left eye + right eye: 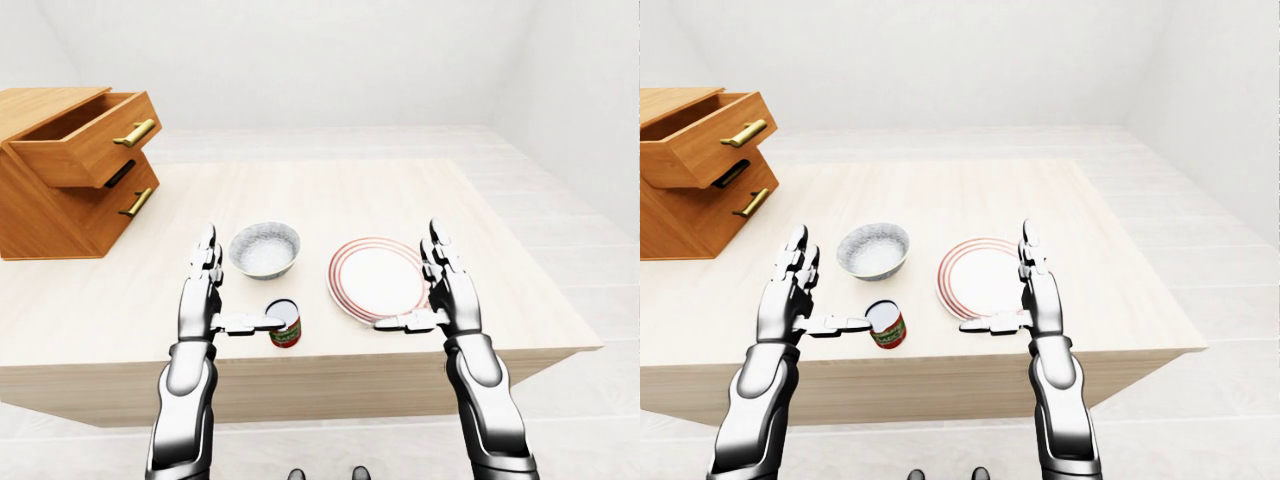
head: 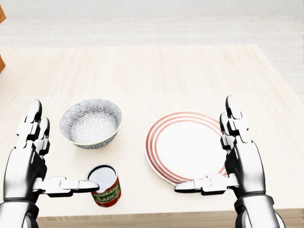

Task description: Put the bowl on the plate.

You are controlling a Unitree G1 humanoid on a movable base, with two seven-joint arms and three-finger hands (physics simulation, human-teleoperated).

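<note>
A patterned grey bowl (image 2: pixel 90 122) sits upright on the pale wooden table (image 2: pixel 156 71), left of centre in the head view. To its right lies a white plate (image 2: pixel 186 145) with red rings, apart from the bowl. My left hand (image 2: pixel 42 159) is open at the lower left, below and left of the bowl, with its thumb reaching over a tomato sauce can. My right hand (image 2: pixel 223 152) is open at the plate's right rim, its thumb over the plate's lower edge. Neither hand holds anything.
A tomato sauce can (image 2: pixel 105 185) stands below the bowl, close to the table's near edge. A wooden drawer cabinet (image 1: pixel 70 170) with its top drawer pulled out stands on the table's left end in the left-eye view. White floor surrounds the table.
</note>
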